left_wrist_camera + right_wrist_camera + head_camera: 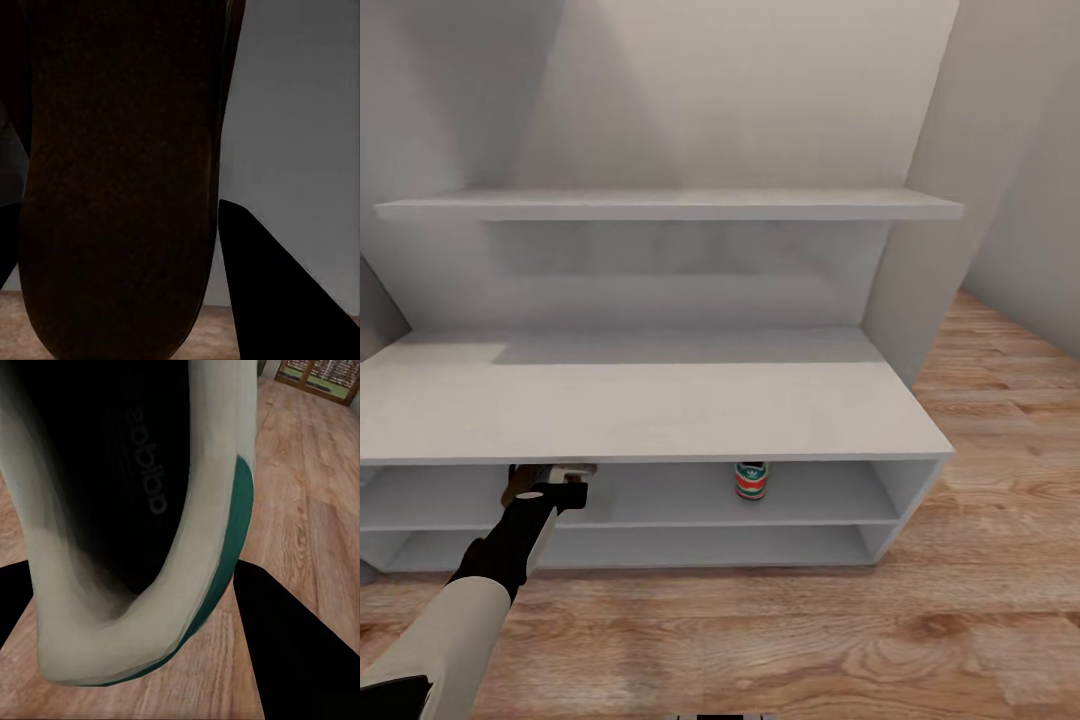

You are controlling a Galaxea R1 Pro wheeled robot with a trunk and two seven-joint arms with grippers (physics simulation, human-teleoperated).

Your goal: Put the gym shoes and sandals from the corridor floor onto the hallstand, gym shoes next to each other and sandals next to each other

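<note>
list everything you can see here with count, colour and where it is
hallstand: one, pale grey-white, against the wall, bench top bare, two open shelves below
gym shoes: two, cream with green; one on the upper open shelf right of middle, heel outward; one held at the right claw, above the floor
sandal: one, dark brown, at the left claw, at the upper shelf's left part
corridor floor: brown wood planks, in front and to the right
left claw: one, dark, at the upper shelf's front edge
left arm: one, cream and black
</note>
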